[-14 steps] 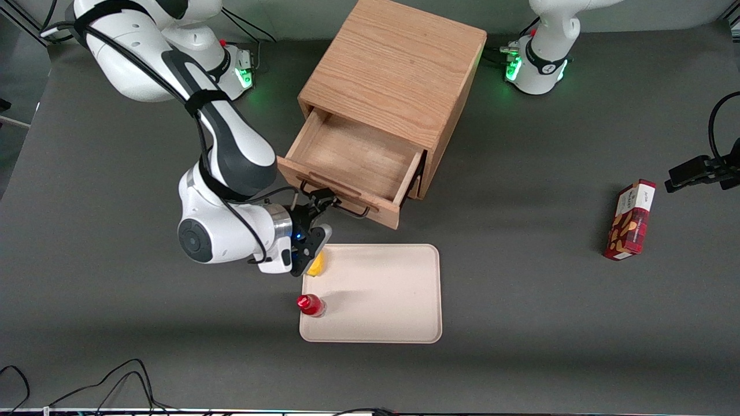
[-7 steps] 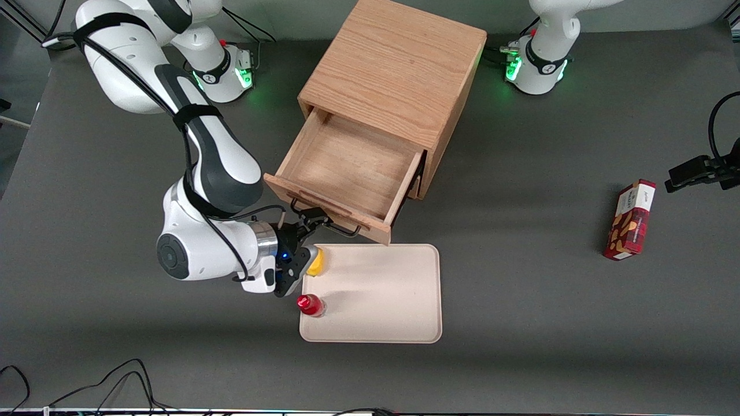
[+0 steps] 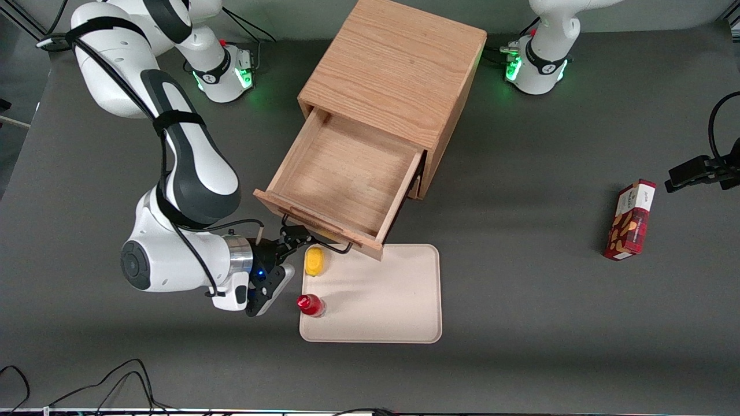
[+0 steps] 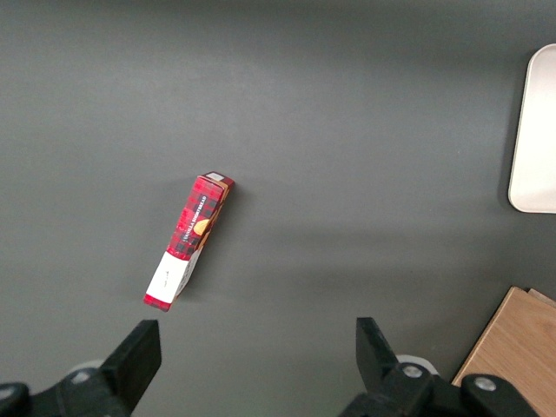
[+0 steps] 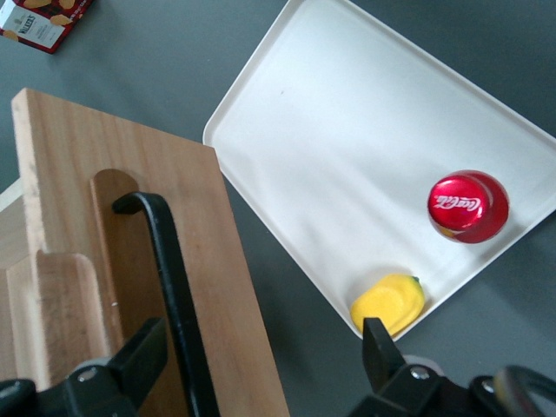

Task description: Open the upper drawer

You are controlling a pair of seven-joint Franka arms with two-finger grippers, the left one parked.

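Observation:
The upper drawer (image 3: pixel 341 179) of the light oak cabinet (image 3: pixel 393 69) stands pulled far out, and its inside is bare wood. Its thin black bar handle (image 3: pixel 315 240) faces the front camera. My right gripper (image 3: pixel 284 263) is open at the drawer's front, with the handle between its fingers and close against one fingertip (image 3: pixel 296 236). The right wrist view shows the drawer front (image 5: pixel 226 287), the handle (image 5: pixel 169 278) and my gripper (image 5: pixel 261 356) straddling them, jaws wide apart. The lower drawer is hidden under the upper one.
A cream tray (image 3: pixel 399 300) lies just in front of the drawer, its corner under the drawer front. On it are a red-capped cola bottle (image 3: pixel 310 304) and a yellow object (image 3: pixel 314 261). A red snack box (image 3: pixel 630 219) lies toward the parked arm's end.
The drawer has slid farther out of the cabinet toward the front camera. My gripper moved with its handle, nearer the front camera, clear of the yellow object.

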